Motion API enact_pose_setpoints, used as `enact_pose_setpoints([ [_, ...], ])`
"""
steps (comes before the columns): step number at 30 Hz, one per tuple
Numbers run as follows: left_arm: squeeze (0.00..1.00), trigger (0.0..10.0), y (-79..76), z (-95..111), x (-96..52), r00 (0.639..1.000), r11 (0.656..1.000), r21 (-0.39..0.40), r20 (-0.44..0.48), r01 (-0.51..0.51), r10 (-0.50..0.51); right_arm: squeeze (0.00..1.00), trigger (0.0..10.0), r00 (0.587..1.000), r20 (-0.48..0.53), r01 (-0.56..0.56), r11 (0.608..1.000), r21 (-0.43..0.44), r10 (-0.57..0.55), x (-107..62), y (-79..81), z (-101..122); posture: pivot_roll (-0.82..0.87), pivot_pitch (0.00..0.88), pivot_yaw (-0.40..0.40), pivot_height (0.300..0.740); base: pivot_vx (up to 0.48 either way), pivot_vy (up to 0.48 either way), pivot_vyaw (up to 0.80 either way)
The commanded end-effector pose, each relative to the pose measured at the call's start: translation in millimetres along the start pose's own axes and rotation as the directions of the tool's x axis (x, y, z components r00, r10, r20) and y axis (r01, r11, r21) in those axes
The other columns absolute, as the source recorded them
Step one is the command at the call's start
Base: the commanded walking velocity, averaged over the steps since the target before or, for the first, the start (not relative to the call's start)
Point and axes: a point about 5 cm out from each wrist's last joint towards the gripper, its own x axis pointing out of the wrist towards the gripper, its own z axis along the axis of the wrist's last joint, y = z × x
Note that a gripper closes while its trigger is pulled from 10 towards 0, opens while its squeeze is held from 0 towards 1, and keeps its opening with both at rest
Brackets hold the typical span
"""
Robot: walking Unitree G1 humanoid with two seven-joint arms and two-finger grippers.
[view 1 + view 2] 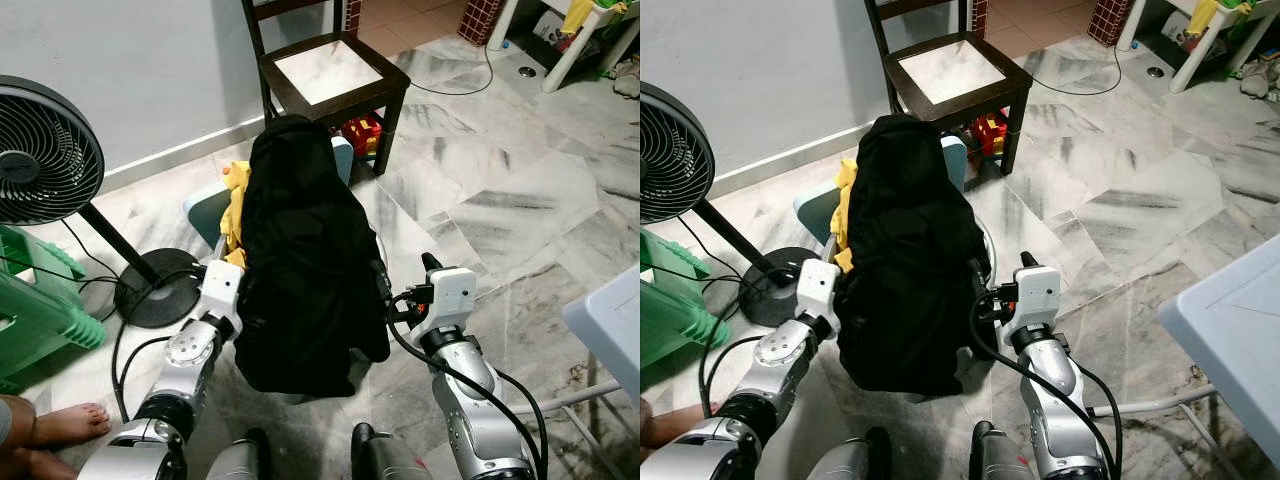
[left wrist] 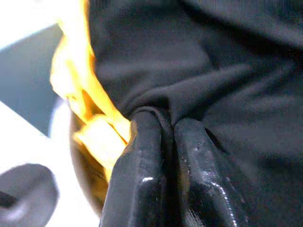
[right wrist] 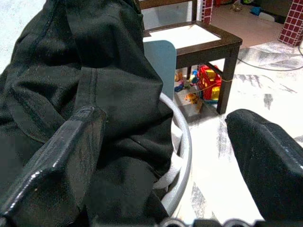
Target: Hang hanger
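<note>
Left gripper pinched tight on black garment draped over basket, right gripper wide open, empty beside it; no hanger discernible, so lift slowly, keeping yellow cloth behind.

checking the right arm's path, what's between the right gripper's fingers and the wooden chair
In the right wrist view, the open right gripper faces the wooden chair; between them lie the basket's grey rim, bare marble floor and red toys.
</note>
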Motion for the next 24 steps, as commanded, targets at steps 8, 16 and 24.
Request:
enact_pose_setpoints([
  [8,0.0,0.0,4.9,66.9,-3.4,0.919,0.962,0.254,0.394,-0.097,-0.012,0.0,10.0,1.0,-0.013,0.006,1.0,-0.004,-0.006,0.7,-1.6,-4.4,0.0,0.237,-0.001,0.74,0.0,0.0,0.0],
  [16,0.0,0.0,13.2,133.6,-16.1,0.776,0.902,0.367,0.627,-0.226,-0.06,0.0,10.0,1.0,-0.014,-0.012,1.0,0.008,0.012,8.8,5.8,-7.5,0.05,0.216,0.005,0.74,0.0,0.0,0.0],
  [24,0.0,0.0,8.5,209.3,-30.2,0.62,0.849,0.426,0.769,-0.312,-0.158,0.0,10.0,0.999,-0.005,-0.032,0.999,0.016,0.032,20.3,11.5,-8.0,0.09,0.182,0.014,0.74,0.0,0.0,0.0],
])
